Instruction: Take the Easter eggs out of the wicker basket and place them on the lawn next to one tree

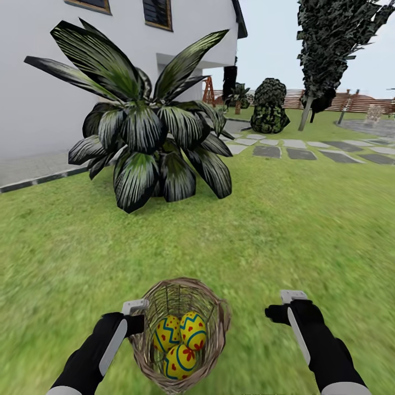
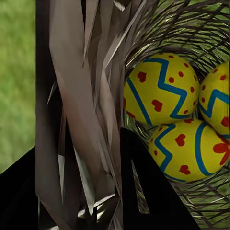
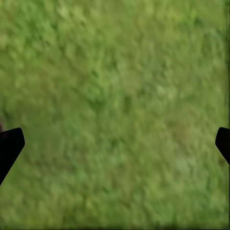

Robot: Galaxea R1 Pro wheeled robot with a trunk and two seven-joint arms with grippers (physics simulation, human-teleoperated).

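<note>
Three yellow Easter eggs (image 1: 180,359) with blue zigzags and red hearts lie together inside the brown wicker basket (image 1: 215,329), low in the head view. My left gripper (image 1: 135,319) is shut on the basket's near-left rim. In the left wrist view the woven wall (image 2: 86,96) runs between my dark fingers (image 2: 148,196), with the eggs (image 2: 160,88) just beyond. My right gripper (image 1: 285,308) is open to the right of the basket, apart from it, over the bare lawn (image 3: 115,96). The thick pale-trunked tree is out of view.
A short broad-leaved palm (image 1: 148,126) stands ahead on the left, before the white house (image 1: 44,99). Grey stepping stones (image 1: 302,149) cross the lawn (image 1: 307,219) at the far right. Beyond them stand a dark bush (image 1: 270,107), a dark cypress-like tree (image 1: 329,44) and a wooden fence (image 1: 356,101).
</note>
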